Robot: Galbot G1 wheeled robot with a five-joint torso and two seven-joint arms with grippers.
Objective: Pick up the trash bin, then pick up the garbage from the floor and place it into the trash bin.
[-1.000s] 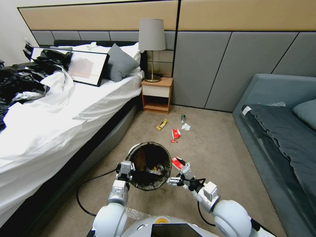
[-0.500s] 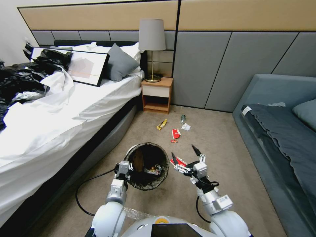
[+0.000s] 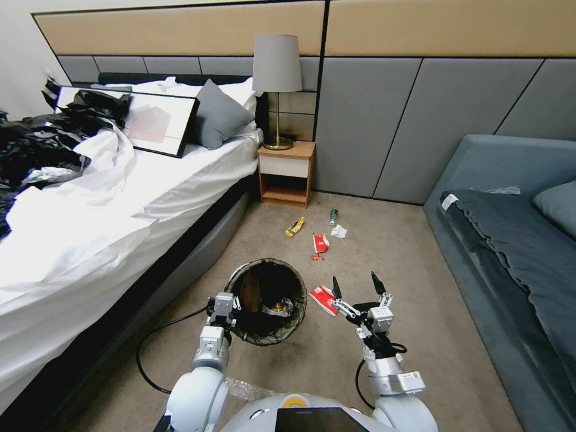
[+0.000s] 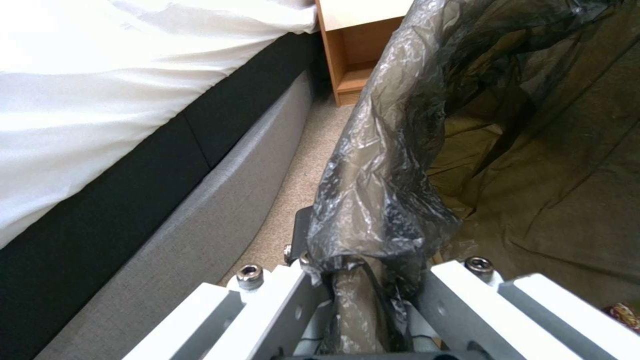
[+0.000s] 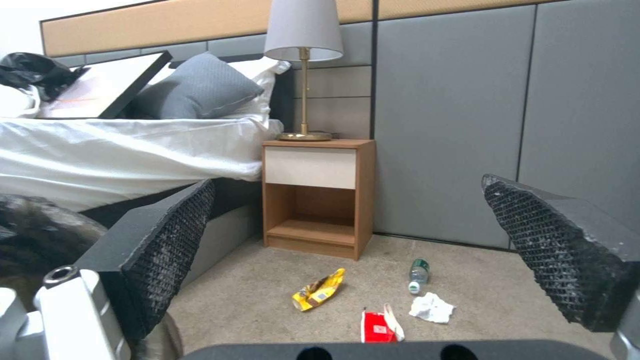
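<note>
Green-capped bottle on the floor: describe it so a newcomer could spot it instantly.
Find the wooden nightstand under the lamp, between the bed and the grey wall panels. On the carpet just in front of it, toward its wall-panel side, lies the small clear bottle. It is the only clear item with a green cap, lying just beyond the white tissue wad and beside the yellow wrapper.

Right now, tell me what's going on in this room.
A wheeled two-arm robot is clearing litter off a bedroom floor. Its left gripper is shut on the bag-lined rim of the trash bin, which already has some litter inside. Its right gripper hangs with jaws wide open beside a crumpled red-and-white packet lying next to the bin. Farther off, near the nightstand, lie a yellow wrapper, a small bottle, a white tissue wad and another red-and-white packet.
</note>
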